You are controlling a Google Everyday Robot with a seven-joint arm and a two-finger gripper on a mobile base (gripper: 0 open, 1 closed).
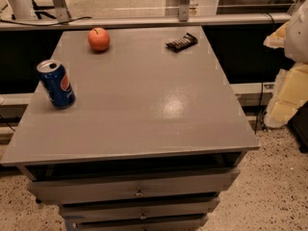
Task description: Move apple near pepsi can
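Observation:
The red-orange apple [98, 39] sits at the far left of the grey table top [144, 95], stem dimple up. The blue pepsi can [56, 84] stands upright near the table's left edge, closer to me than the apple and well apart from it. My gripper is in view. Its pale cream fingers show at the right edge of the view, beyond the table's right side and away from both objects.
A dark flat snack bar wrapper [181, 42] lies at the far right of the table. Drawers [137, 191] sit under the front edge. A rail [144, 22] runs behind the table. Speckled floor lies to the right.

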